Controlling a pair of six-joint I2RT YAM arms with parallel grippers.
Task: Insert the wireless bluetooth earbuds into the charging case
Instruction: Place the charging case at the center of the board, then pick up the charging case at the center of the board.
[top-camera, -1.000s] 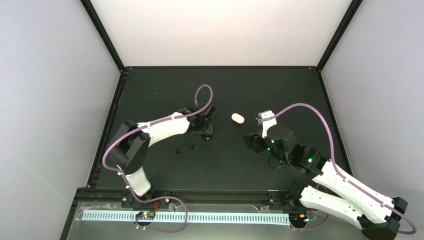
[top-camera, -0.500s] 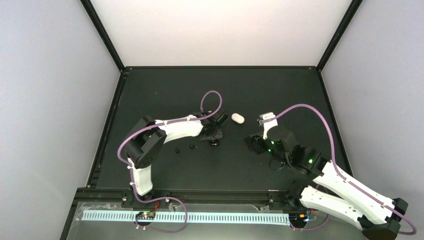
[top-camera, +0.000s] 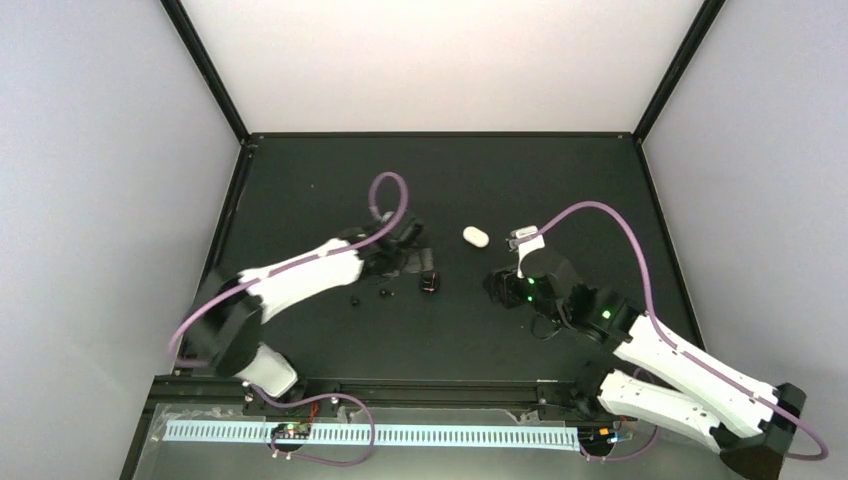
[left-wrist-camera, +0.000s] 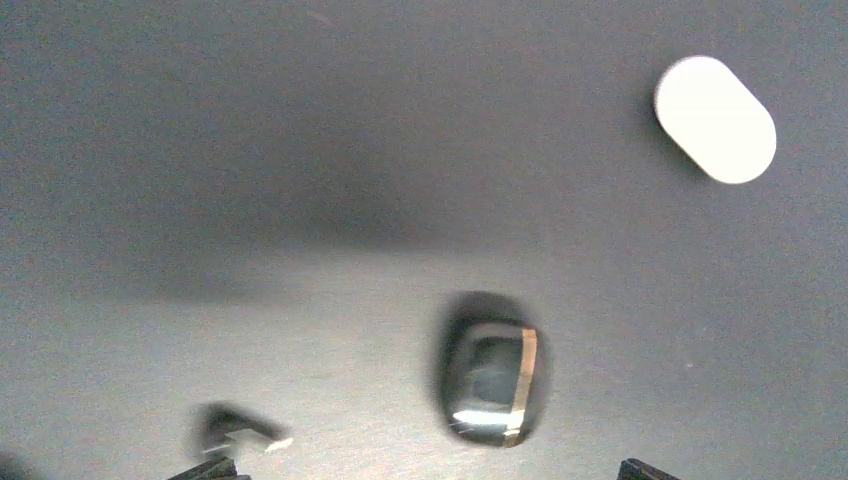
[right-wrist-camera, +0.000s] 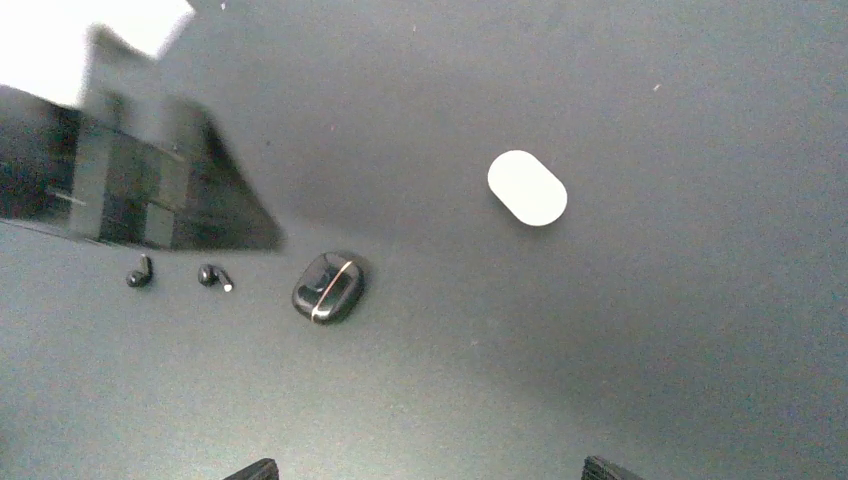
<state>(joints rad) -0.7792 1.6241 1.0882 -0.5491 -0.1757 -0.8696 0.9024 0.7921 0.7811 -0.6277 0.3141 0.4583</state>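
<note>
Top view, case: We found the small glossy black charging case lying shut on the black table (top-camera: 300, 180), touched by neither arm.
Top view, buds: The two tiny black rounded wireless bluetooth earbuds (top-camera: 355, 299) (top-camera: 385, 293) lay side by side, well left of the case and nearer the arm bases.
Top view, white oval: The glossy black round case (top-camera: 430, 282) with a gold band sat between the buds and the white oval.
Left wrist view, grip: The left gripper (left-wrist-camera: 428, 470) stood spread wide and held nothing. The case lay on the table just ahead of its fingertips, and the white oval was well beyond, to the right.
Right wrist view, grip: The right gripper (right-wrist-camera: 430, 467) was likewise spread and empty. The white oval lay ahead of it, with the case and both buds left of the oval.
Step in hand: We judged no bud seated yet; the work stood at readying the case.
Next move: We judged it called for steadying the shell and lifting its lid, then a fine pinch on one bud.
</note>
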